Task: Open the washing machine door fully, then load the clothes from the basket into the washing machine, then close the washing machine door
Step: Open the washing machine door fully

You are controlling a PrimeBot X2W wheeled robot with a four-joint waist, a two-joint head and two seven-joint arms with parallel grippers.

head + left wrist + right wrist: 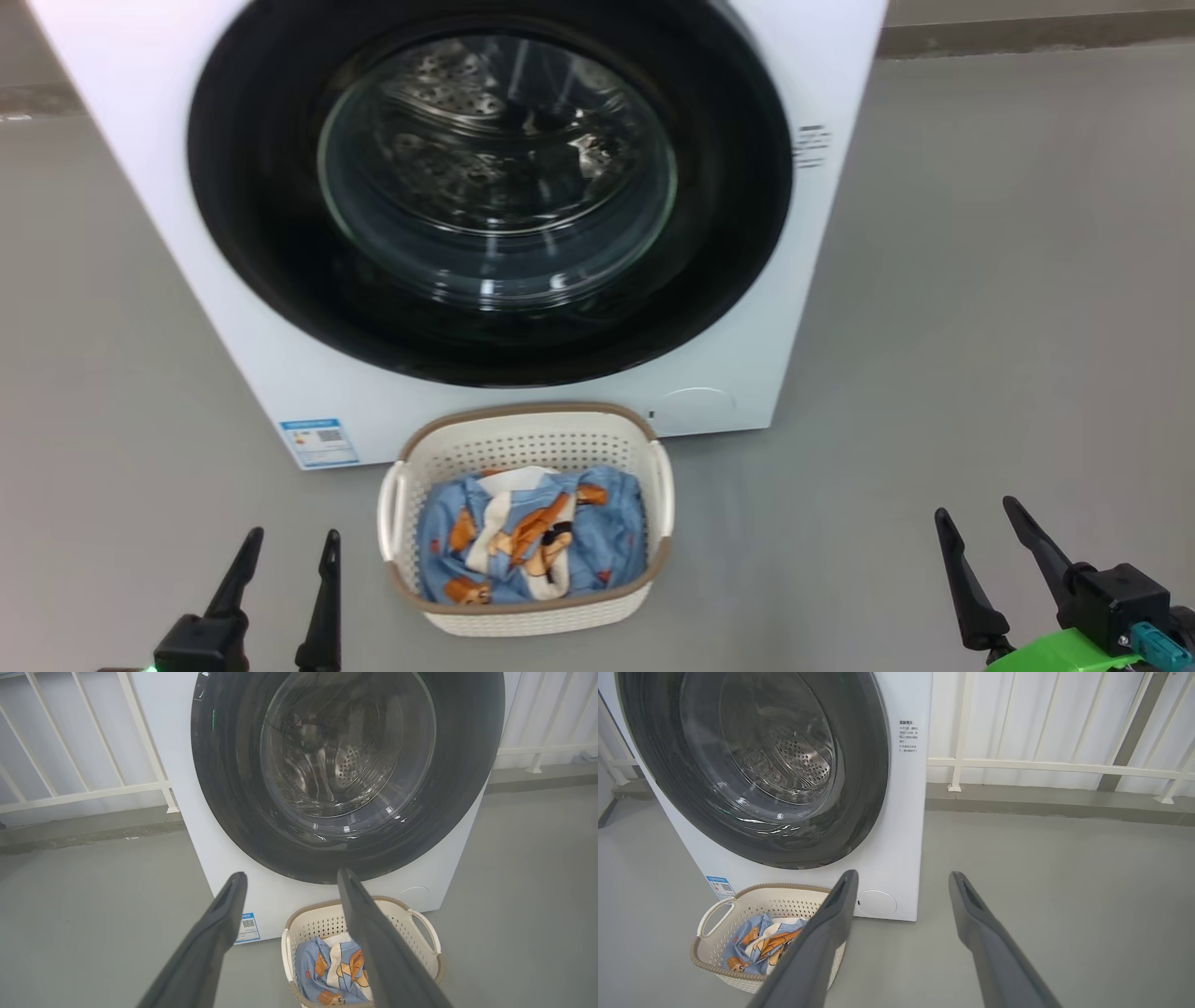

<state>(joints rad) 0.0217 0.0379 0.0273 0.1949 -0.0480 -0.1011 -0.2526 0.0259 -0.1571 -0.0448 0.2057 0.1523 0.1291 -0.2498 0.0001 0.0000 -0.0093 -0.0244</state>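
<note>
The white washing machine [140, 112] stands ahead, its black-rimmed round door [261, 233] shut flat against the front, the steel drum visible through the glass. On the floor in front sits the cream basket [523, 439] holding the light blue bear-print clothes [527, 537]. My left gripper [289, 537] is open at the lower left, left of the basket and apart from it. My right gripper [978, 518] is open at the lower right, well clear of the basket. The left wrist view shows the door [233, 788], basket [322, 921] and clothes [313, 970]; the right wrist view shows the door [859, 788], basket [752, 903] and clothes [756, 945].
A blue label sticker [319, 441] and a small round hatch [693, 409] mark the machine's lower front. White railing [1045, 765] and a low kerb [1055, 805] run behind the machine. Grey floor [980, 308] spreads wide on both sides.
</note>
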